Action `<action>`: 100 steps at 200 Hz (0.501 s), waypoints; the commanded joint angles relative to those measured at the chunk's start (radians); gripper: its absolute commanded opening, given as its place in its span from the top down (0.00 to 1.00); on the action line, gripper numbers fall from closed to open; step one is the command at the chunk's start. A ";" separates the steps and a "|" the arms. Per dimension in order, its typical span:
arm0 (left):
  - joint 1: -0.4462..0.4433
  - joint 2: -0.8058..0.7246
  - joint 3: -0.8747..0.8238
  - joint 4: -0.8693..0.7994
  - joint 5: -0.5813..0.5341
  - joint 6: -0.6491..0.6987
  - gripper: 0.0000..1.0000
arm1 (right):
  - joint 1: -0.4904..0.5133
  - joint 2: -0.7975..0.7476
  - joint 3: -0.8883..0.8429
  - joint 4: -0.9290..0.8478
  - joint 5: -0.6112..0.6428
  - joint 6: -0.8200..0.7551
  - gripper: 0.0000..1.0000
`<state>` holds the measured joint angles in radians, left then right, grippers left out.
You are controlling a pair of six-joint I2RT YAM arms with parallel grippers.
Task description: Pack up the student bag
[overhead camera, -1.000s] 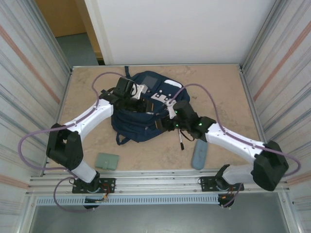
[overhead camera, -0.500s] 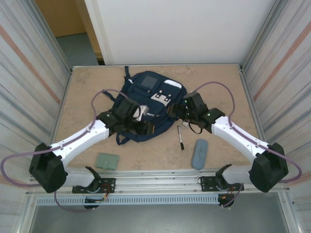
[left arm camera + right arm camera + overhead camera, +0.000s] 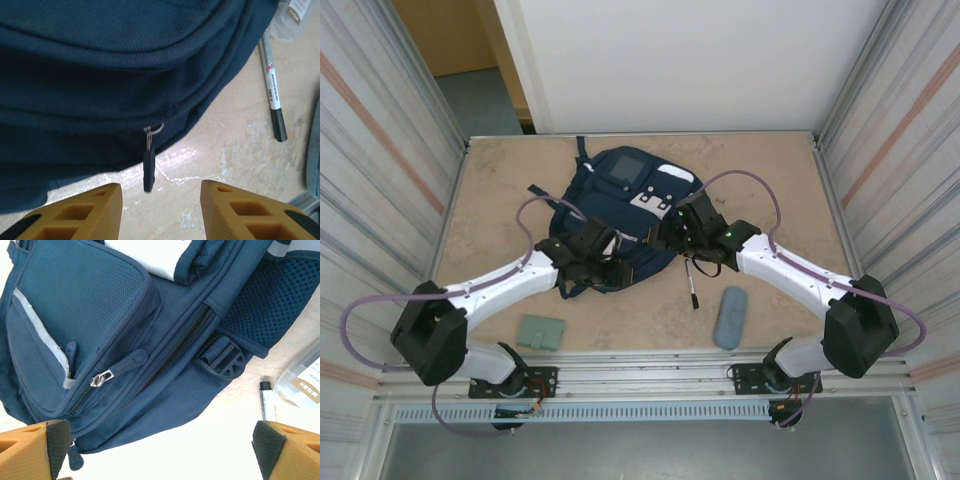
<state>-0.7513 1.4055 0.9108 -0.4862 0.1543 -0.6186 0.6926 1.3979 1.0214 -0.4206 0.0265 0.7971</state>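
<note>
Your packing has barely begun, as far as these views let you judge. The student bag lies flat in the middle of the surface, toward the far side, and the long zip you see from the right wrist looks closed along the stretch in view. Nothing appears to be inside yet: the pen lies just beside the bag's near right edge, the grey-blue pencil case sits nearer and to the right of it, and the green wallet rests near the front left, well apart from the bag. Your left pincer is at the bag's near edge with its fingers spread and nothing between them; a dark zip pull hangs just ahead of the gap, untouched. Your right pincer hovers over the bag's right side, spread wide and holding nothing. So opening a compartment and loading all three items are probably what remains. From above, both arms cover the bag's near half, so you cannot tell there whether any pocket gapes. A clear labelled packet is cut off at the frame edge; what it is stays unclear.
</note>
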 commanded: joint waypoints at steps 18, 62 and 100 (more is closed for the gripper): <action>-0.011 0.070 0.045 0.018 -0.080 -0.018 0.60 | 0.001 -0.002 0.005 0.015 0.009 0.017 0.06; -0.014 0.129 0.087 0.017 -0.095 0.020 0.80 | 0.005 0.023 0.011 0.026 -0.011 0.044 0.08; -0.014 0.127 0.100 0.008 -0.107 0.054 0.98 | 0.005 0.036 0.014 0.040 -0.024 0.052 0.08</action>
<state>-0.7597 1.5326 0.9699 -0.4751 0.0765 -0.5964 0.6937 1.4223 1.0214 -0.4114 0.0212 0.8165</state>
